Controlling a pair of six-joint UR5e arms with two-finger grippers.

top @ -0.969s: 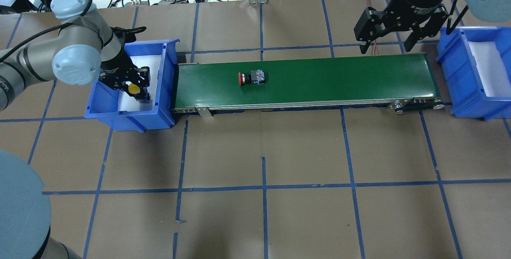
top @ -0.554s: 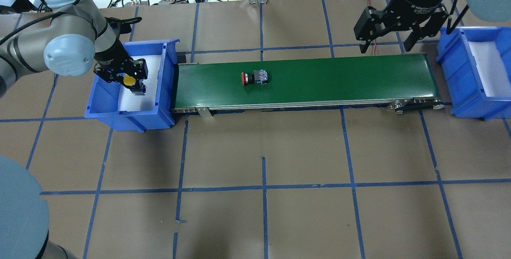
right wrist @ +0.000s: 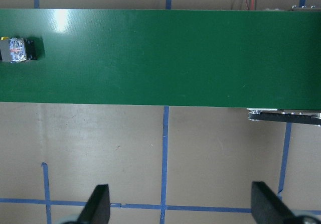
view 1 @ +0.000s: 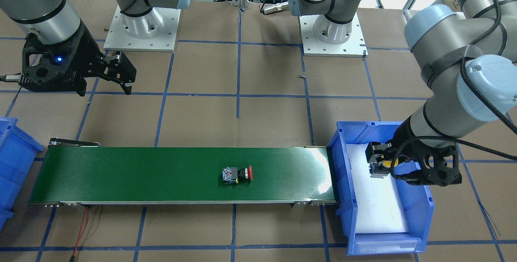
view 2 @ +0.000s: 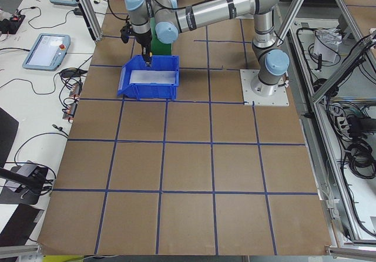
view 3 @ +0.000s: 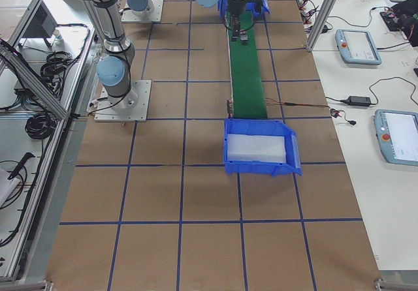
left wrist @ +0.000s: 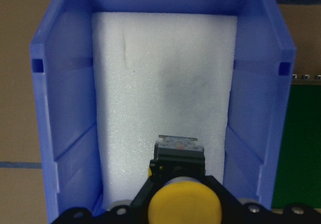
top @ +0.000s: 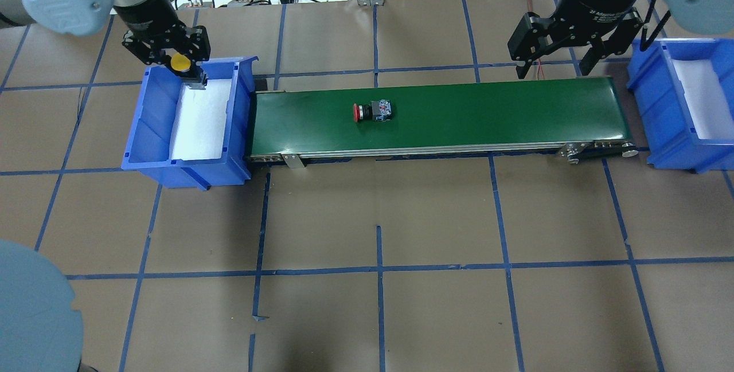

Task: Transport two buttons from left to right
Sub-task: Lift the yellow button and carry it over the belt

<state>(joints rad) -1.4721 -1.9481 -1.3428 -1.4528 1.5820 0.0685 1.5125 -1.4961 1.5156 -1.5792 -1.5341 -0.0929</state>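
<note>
Yellow button (left wrist: 184, 206) is being lifted higher out of the left bin (top: 140, 125) at 10 o'clock, clamped by the left gripper (view 1: 381, 166), likely for belt (top: 487, 114) placement | red button (top: 373, 112) is being conveyed toward 3 o'clock | right gripper (top: 555, 58) is being held spread, awaiting it.

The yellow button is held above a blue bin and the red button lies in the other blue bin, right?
No: the red button lies on the green conveyor belt, not in a bin, as the overhead view shows. The yellow button is indeed held above a blue bin.
</note>
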